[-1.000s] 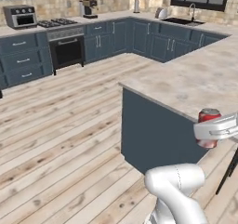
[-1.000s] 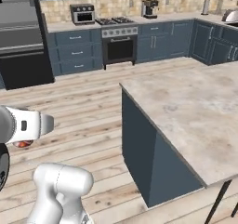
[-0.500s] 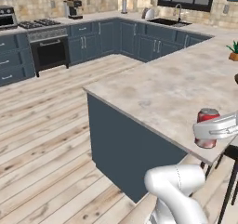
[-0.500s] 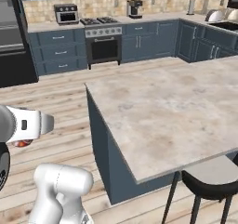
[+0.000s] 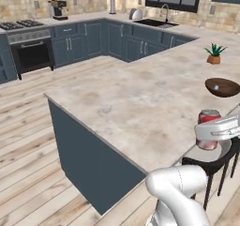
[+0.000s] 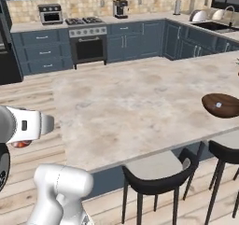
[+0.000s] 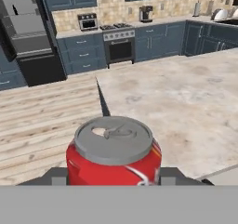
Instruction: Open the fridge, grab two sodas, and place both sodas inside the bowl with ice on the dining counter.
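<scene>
Off the dining counter's (image 5: 140,108) near edge, the gripper (image 7: 114,175) clamps an upright soda (image 7: 114,155) between its fingers.

Lower half of the soda can (image 7: 114,153) lost behind the grey band in the hand view; in the left base view its middle (image 5: 208,129) masked by the white wrist, and in the right base view just a red sliver (image 6: 19,144) under the wrist. Gripper (image 7: 114,175) fingers mostly concealed either side of the can. Bowl (image 5: 222,87) cut by the right edge; contents too small to tell. Fridge (image 7: 28,37) cropped at top left beyond the can.
</scene>
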